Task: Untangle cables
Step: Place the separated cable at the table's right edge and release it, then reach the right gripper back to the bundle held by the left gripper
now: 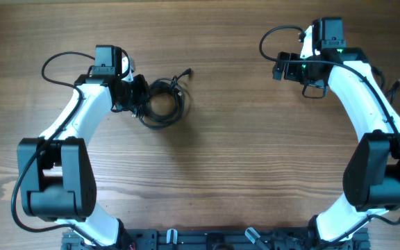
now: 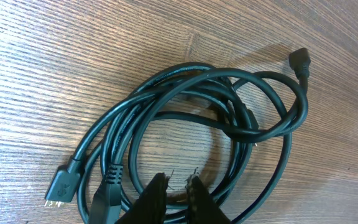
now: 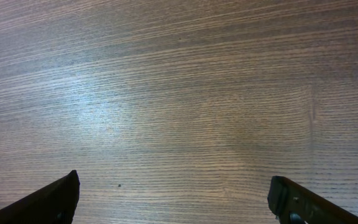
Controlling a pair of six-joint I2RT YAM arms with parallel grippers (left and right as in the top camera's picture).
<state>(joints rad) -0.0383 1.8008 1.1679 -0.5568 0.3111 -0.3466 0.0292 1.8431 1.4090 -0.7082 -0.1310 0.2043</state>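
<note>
Hovering over the near strand of the coiled black cables (image 2: 238, 127) — lying at ten o'clock on the wooden table (image 1: 255, 139) — the left gripper (image 2: 177, 182) is closed; the right gripper (image 3: 173, 193), at two o'clock, gapes wide.

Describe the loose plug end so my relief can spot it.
On the wooden table, look at the coil of black cables under the left gripper. One small plug sticks out alone past the coil's far side, away from the gripper; two other plugs lie beside its fingers, another among the coil's far strands.
</note>
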